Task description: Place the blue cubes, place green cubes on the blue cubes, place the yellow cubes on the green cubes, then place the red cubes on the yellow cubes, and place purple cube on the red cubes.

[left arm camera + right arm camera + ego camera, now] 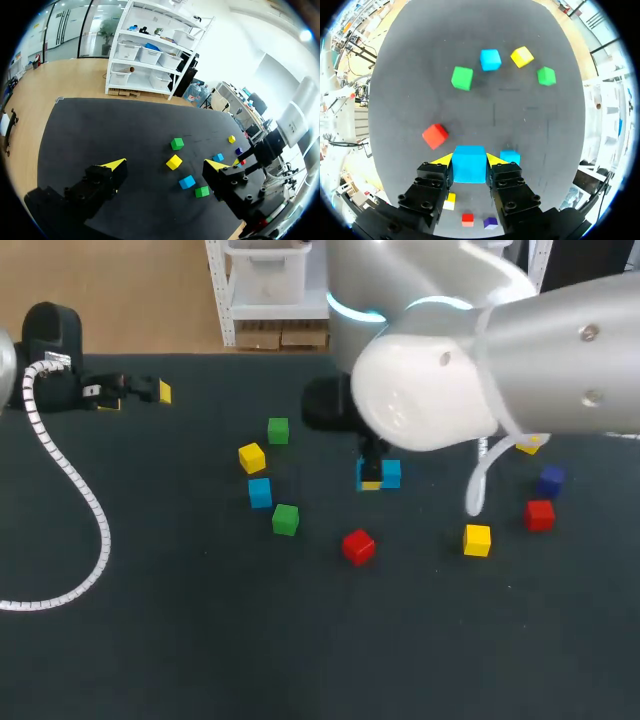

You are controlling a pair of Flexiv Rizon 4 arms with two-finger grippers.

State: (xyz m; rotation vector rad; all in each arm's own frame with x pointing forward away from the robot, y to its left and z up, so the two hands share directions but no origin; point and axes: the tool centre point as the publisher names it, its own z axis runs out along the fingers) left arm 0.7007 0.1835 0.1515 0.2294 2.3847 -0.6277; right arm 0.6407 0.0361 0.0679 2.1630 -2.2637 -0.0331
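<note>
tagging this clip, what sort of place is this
Likely a robot lab test bench: a dark table, small coloured cubes scattered on it, and the right gripper shut on a blue cube.

No text, label or number can be read anywhere.

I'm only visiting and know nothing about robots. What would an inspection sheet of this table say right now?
Surface: dark table.
Job's things: held blue cube; second blue cube beside it; third blue cube, green cubes, yellow cubes, red cubes, purple cube scattered singly; nothing stacked.
Clutter: nothing seen.
Grippers: right gripper shut on the held blue cube; left gripper open, empty, at the table's far left.
Cables: white coiled cable trailing across the table's left side.
Surroundings: white shelves with bins beyond the table.
</note>
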